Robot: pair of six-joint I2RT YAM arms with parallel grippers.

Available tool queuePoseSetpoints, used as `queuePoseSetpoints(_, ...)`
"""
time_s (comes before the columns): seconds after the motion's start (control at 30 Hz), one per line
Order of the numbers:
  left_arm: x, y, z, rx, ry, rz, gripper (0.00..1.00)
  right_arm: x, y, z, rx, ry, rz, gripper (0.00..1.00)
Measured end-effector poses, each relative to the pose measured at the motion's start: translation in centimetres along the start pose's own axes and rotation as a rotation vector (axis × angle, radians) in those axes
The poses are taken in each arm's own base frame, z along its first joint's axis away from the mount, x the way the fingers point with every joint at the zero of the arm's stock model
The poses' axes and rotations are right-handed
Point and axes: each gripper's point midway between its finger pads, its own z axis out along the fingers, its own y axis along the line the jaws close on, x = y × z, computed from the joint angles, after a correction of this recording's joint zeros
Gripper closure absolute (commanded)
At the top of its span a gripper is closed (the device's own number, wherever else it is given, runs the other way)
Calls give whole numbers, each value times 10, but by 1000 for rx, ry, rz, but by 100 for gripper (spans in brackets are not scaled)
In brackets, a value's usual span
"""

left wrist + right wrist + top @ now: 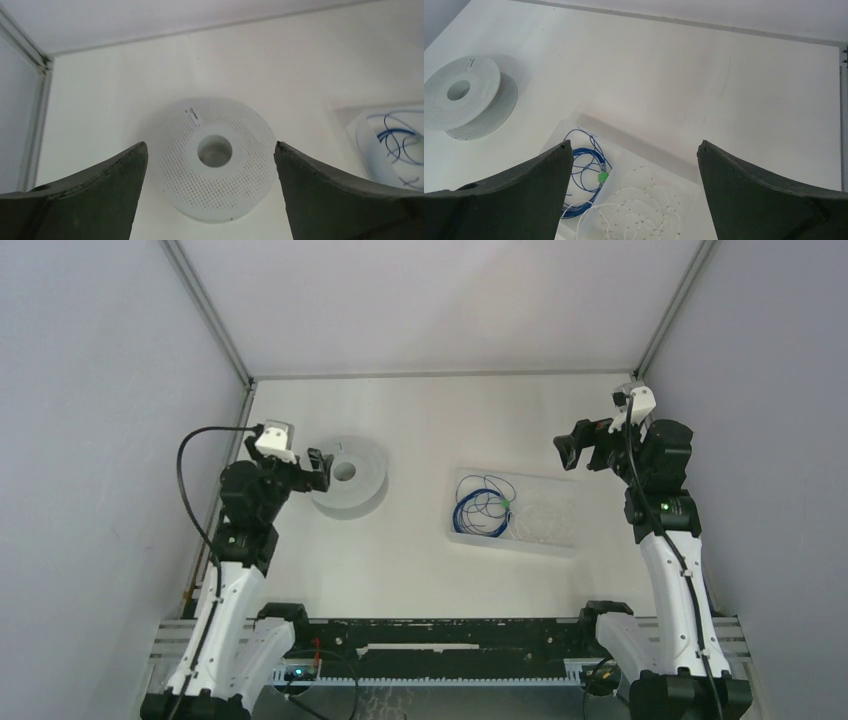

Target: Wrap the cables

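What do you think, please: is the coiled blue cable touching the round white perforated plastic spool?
Apart. The top view shows bare table between the coiled blue cable and the white spool.

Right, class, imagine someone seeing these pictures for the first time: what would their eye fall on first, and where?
Probably the blue cable, coiled bright against the white table in the left end of a clear tray right of centre, with a fainter white cable looped beside it. Then the white perforated spool, flat left of centre, ahead of the open left hand.

Cables (pixel 602 178) partly beyond bottom edge
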Motion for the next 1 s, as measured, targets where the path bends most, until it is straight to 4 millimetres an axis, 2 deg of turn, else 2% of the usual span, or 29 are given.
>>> queuePoseSetpoints(0.37,85,-46,45,171,405,59,0,2,-1,-1,4,0,-5,0)
queuePoseSetpoints(0.53,122,-54,66,209,588,43,0,2,-1,-1,2,2,-6,0)
queuePoseSetpoints(0.67,142,-57,83,229,679,26,0,3,-1,0,-1,5,-8,0)
queuePoseSetpoints(0.87,175,-65,91,268,795,-11,0,4,-2,1,1,9,-8,0)
queuePoseSetpoints(1.0,189,-75,86,325,852,-46,0,4,-10,0,29,9,1,0)
